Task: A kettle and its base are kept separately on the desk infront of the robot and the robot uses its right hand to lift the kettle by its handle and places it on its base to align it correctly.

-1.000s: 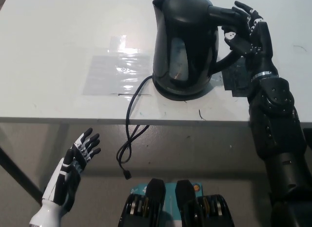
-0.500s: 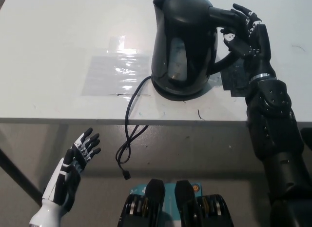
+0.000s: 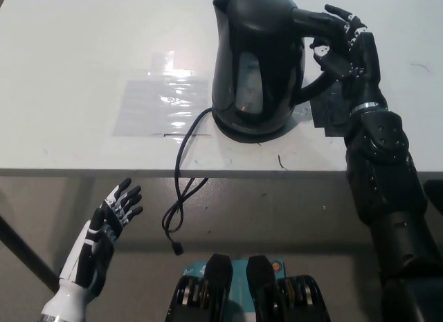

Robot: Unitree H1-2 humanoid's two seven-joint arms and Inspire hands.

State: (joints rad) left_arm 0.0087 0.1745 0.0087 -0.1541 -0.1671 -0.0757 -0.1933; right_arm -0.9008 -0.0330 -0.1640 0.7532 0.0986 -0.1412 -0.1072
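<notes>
Kettle: the black kettle (image 3: 257,62) stands upright on the white desk (image 3: 83,73), in the upper middle of the head view, its spout toward picture left and its handle toward picture right.
Base: a dark round base (image 3: 252,131) shows as a rim under the kettle's bottom; the kettle sits on it, and the two look lined up, though the far side of the rim is hidden.
Handle: the handle (image 3: 315,31) runs out from the kettle's top toward the right and curves down to the body; its upper bar reaches straight into the right hand.
Right hand: the black right hand (image 3: 342,48) is at the handle's outer end, to the right of the kettle body, with the forearm coming up from the bottom right.
Right fingers: the fingers (image 3: 339,17) are curled loosely over the top of the handle and touch it; they are partly apart rather than pressed tight, and whether the grip is still firm cannot be told.
Cord: a black cord (image 3: 181,176) leaves the base at its lower left, crosses the desk edge and hangs in a loop below it, with the plug at its end.
Desk marks: a clear shiny sheet (image 3: 163,104) lies flat left of the kettle; a dark patch (image 3: 331,114) lies right of the base, beside the wrist.
Left hand: the white left hand (image 3: 97,242) rests below the desk edge at lower left, holding nothing, fingers spread.
</notes>
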